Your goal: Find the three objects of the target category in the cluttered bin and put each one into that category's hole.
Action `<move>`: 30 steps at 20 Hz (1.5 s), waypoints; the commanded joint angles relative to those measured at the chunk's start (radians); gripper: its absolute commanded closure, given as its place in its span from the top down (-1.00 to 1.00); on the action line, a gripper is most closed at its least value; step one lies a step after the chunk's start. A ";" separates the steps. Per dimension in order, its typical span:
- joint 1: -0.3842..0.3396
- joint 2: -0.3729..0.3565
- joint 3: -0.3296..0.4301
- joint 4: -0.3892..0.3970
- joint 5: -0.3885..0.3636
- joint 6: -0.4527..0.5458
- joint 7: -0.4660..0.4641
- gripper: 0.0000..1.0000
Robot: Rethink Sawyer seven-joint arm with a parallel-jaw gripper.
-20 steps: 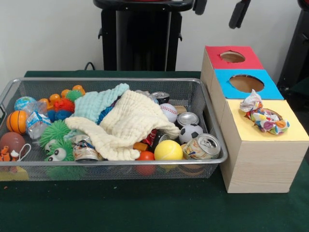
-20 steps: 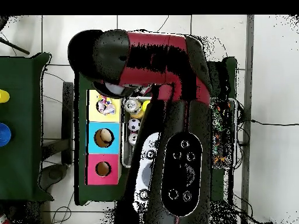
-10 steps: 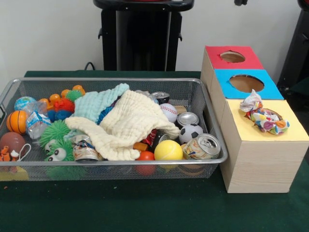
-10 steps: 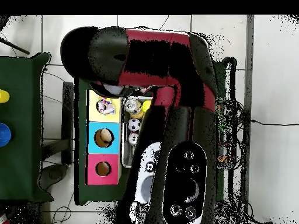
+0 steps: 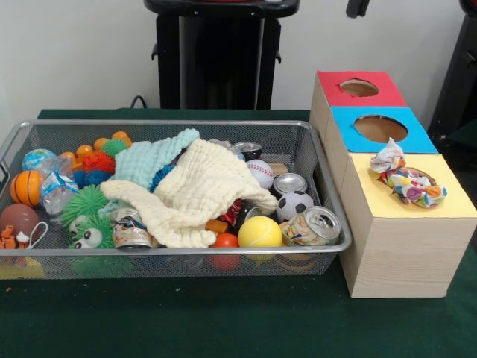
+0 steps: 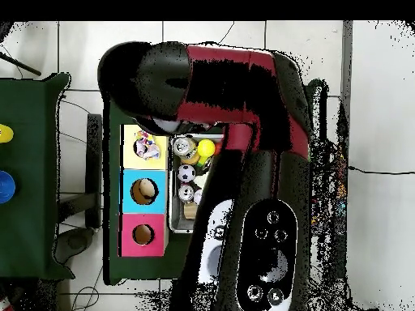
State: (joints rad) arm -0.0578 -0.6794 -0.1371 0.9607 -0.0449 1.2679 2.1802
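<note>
Searching between picks, with gripper [image 5: 357, 7] high at 1 o'clock, clear of bin [image 5: 179, 246].
Judging the category to be cloth: patterned bundle [image 5: 406, 179] crumpled on yellow box [image 5: 447, 205] at 3 o'clock from bin, sitting over the hole rather than down through it; probably two more to fetch; cream cloth [image 5: 197, 190] heaped mid-bin, soft, waffle-woven, draped over cans and balls; teal cloth [image 5: 153, 158] tucked at its 11 o'clock; only a dark tip of the claw showing, so cannot tell how wide it is or whether anything is held; next likely calling for a descent onto cream cloth's raised fold, pinching fabric alone; slick metal can [image 5: 317, 225] and smooth yellow ball [image 5: 259, 232] at its 4 to 5 o'clock liable to roll if dragged.
</note>
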 commanded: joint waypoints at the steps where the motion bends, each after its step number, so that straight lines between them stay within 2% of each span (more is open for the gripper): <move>1: -0.041 0.037 0.098 0.174 -0.016 -0.092 -0.105 1.00; 6: -0.039 0.031 0.099 0.198 -0.014 -0.114 -0.096 1.00; 30: -0.029 0.041 0.103 0.216 -0.026 -0.164 -0.071 1.00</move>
State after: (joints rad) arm -0.0737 -0.6758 -0.1125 1.0008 -0.0449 1.1508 2.1802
